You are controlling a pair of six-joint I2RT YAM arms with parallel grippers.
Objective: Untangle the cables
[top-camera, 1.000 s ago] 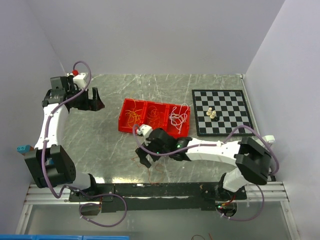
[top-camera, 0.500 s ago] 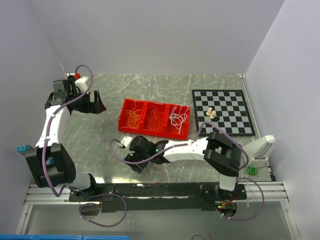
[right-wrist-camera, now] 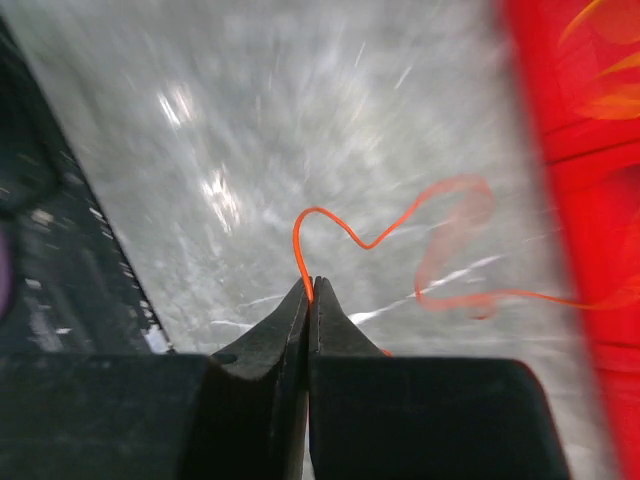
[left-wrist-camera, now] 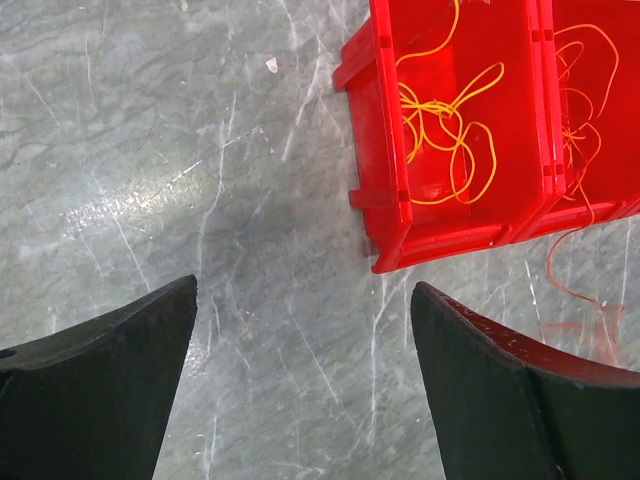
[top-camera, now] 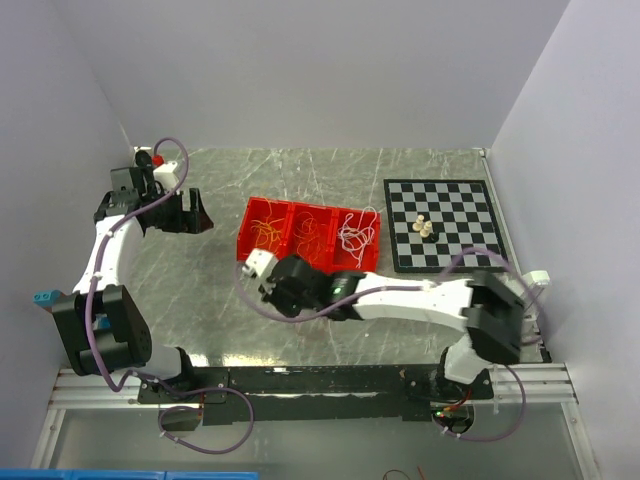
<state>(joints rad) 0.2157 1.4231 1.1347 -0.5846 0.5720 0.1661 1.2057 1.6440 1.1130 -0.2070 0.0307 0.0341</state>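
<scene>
**Orange strand pinched near the tray**

At the far left, the left jaws hang wide above the bare bench [left-wrist-camera: 200, 150], their dark fingers [left-wrist-camera: 110, 370] well apart and holding nothing. The right jaws are pressed together on a thin orange strand [right-wrist-camera: 330, 222], which loops up from the fingertips [right-wrist-camera: 285, 320] and trails rightward, blurred, toward the red tray [left-wrist-camera: 385, 150].

The cables are hair-thin, limp wires, sorted by colour. Yellow loops [left-wrist-camera: 445, 140] lie tangled in the left compartment and orange ones [left-wrist-camera: 580, 130] in the middle. One orange end [left-wrist-camera: 575, 290] spills over the near wall onto the bench. White curls [top-camera: 355, 235] fill the right compartment. Right of the tray lies a chessboard [top-camera: 460, 250].

Half a second ago the right jaws sat nearer and further left. They have since swung toward the tray's near-left corner. The left arm [top-camera: 110, 245] has barely shifted.
</scene>
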